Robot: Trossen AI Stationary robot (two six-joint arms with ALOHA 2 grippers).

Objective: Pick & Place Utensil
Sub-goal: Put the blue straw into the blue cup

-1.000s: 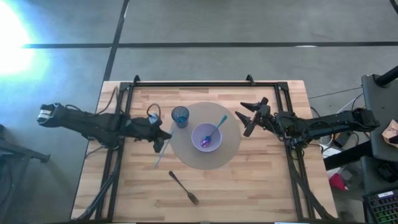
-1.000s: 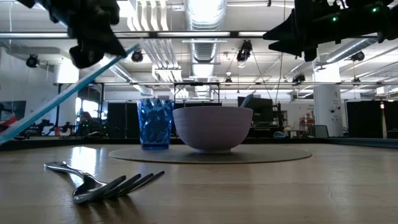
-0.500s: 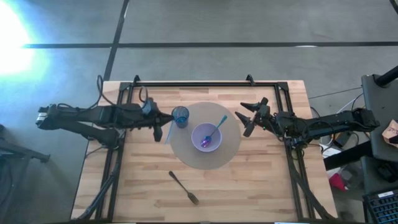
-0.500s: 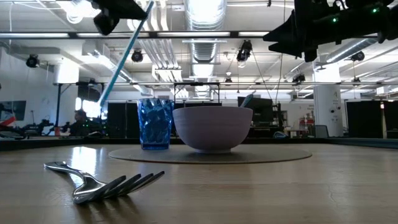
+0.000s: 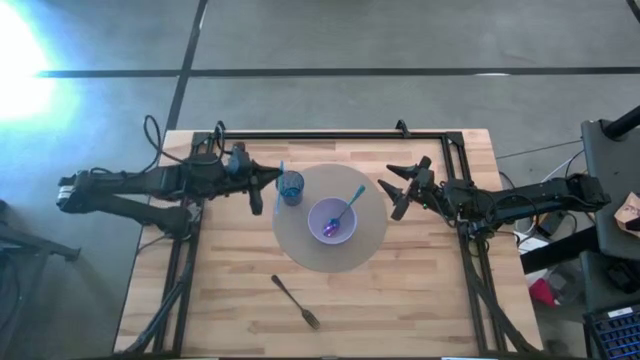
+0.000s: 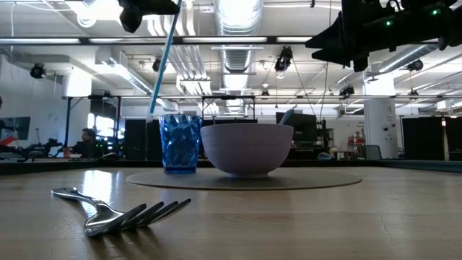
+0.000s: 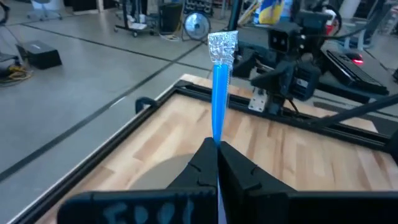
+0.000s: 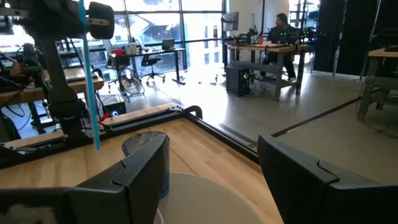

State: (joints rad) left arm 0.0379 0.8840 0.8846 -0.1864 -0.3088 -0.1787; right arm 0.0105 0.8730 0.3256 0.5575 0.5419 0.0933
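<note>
Since 1 second earlier, the left gripper had swung its blue utensil from over the bare surface toward the far side, jaws clamped on it, nearly upright just left of the blue cup. Carrying was underway; next came lowering it into the cup. The right gripper hovered right of the bowl, jaws spread, empty.

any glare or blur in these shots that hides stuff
High view: a white flare washes out the floor at the upper left edge; the table is evenly lit. Low view: ceiling lights blow out, and the near fork looks soft. Left wrist view: the claw is blurred and the utensil tip glints.
</note>
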